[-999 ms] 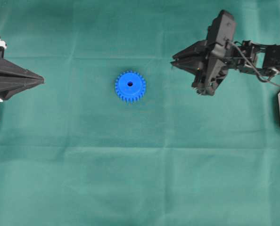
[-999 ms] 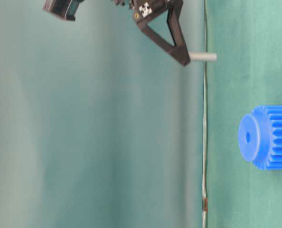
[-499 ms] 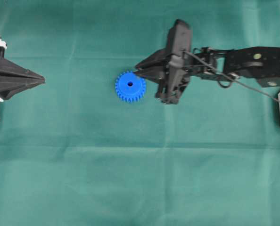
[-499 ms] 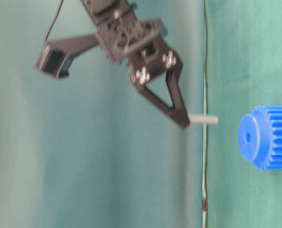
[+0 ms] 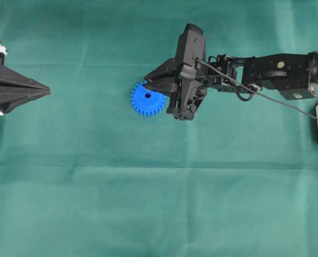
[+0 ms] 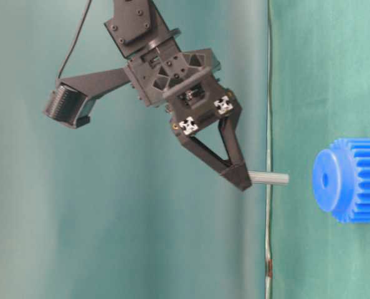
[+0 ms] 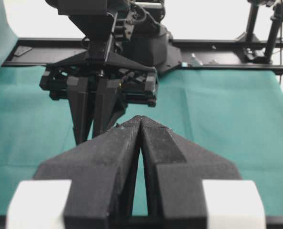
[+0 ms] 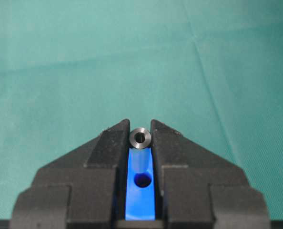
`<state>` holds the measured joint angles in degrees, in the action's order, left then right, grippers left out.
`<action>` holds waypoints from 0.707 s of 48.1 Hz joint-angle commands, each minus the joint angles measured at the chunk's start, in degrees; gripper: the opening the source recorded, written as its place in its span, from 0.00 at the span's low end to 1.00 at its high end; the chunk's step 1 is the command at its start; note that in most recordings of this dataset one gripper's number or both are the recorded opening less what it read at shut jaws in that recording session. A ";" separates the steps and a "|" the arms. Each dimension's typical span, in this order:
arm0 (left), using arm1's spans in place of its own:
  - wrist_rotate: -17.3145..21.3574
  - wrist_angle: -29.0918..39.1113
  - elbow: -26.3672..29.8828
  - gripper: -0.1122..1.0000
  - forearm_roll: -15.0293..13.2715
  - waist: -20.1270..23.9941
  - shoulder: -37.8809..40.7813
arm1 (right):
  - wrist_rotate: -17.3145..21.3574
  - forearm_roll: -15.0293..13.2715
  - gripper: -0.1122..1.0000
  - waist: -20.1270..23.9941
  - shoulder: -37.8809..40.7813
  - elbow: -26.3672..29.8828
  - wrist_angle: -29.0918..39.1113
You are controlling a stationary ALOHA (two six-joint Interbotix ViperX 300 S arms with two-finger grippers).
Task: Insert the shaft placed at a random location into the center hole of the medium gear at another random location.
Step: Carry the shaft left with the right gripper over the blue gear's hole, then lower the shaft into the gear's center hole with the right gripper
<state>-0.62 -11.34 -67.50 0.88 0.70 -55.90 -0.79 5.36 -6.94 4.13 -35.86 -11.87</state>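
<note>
right end effector (image 6: 242, 180) pinches the shaft (image 6: 269, 178) narrowly above the medium gear (image 6: 350, 180), not touching it.

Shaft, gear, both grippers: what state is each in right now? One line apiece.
shaft: clamped at the right gripper's tip, pointing at the gear, not inserted.
medium gear: flat on the cloth, hub up.
center hole: empty.
right gripper: shut on the shaft, above the gear.
left gripper: shut, holding nothing, far from the gear.
</note>
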 commanded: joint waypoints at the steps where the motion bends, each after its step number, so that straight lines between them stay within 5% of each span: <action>1: -0.09 -0.35 1.49 0.10 0.09 0.09 0.26 | 0.09 0.09 0.22 -0.09 0.18 1.41 -1.14; 34: -0.09 -0.26 1.49 0.10 0.09 0.18 0.26 | 0.35 0.70 0.22 0.00 5.19 1.32 -3.96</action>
<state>-0.62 -11.34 -67.59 0.79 0.79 -55.90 -0.70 5.89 -6.94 10.11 -35.86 -14.68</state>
